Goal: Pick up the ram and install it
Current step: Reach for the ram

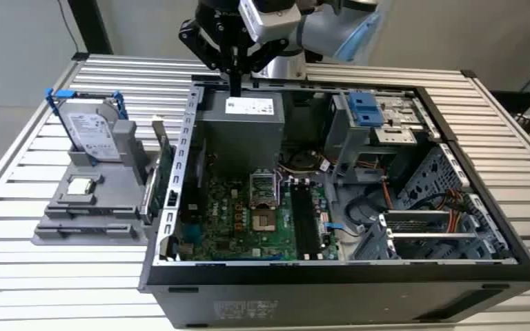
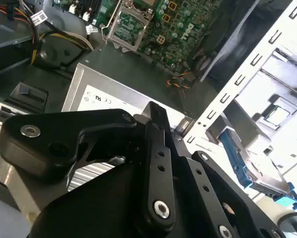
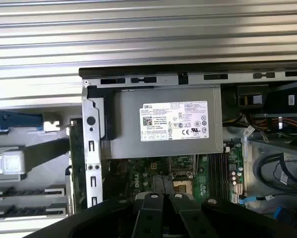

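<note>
A slatted metal desk [image 1: 53,289] carried an open black computer case [image 1: 339,286] lying on its side. Inside it, a grey power supply [image 1: 242,117] sat at the far end, with the green motherboard [image 1: 223,221] just in front of it. Beside the case, on the exterior view's left, a grey holder [image 1: 90,231] bore an upright silver hard drive [image 1: 90,131] in a blue frame. A green card [image 1: 165,172] stood between the holder and the case wall.

The black end effector [image 1: 235,86] hung above the power supply's far edge, pointing down. Its fingers [image 3: 152,210] were drawn narrow and held nothing.

The ram [image 1: 303,219] seemed to be the long dark strip among the motherboard's long slots, well apart from the end effector. Whether it was pressed fully home could not be told.
</note>
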Robot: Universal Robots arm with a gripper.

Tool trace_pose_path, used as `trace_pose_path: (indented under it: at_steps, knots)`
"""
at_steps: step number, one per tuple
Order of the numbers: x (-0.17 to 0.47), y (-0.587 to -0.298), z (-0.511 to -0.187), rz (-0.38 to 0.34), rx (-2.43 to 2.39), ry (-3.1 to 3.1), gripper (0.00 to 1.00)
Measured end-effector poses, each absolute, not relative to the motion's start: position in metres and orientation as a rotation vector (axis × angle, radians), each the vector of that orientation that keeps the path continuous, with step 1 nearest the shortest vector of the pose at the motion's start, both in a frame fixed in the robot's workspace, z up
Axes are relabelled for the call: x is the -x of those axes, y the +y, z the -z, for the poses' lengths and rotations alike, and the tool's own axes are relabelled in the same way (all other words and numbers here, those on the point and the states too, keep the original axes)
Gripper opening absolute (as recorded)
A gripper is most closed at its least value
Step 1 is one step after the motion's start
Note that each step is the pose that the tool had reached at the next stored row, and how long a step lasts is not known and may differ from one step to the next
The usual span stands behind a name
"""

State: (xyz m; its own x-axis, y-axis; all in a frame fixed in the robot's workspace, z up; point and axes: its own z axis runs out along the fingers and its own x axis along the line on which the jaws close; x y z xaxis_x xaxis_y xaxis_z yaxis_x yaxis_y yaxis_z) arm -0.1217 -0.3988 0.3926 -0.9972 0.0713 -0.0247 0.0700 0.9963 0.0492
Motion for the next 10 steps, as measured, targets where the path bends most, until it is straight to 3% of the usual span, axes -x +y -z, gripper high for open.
trace_pose_path:
  at_steps: [10]
  knots:
    - [0.1218, -0.3988, -0.3926, -0.075, -0.110, 3.112, 0.00]
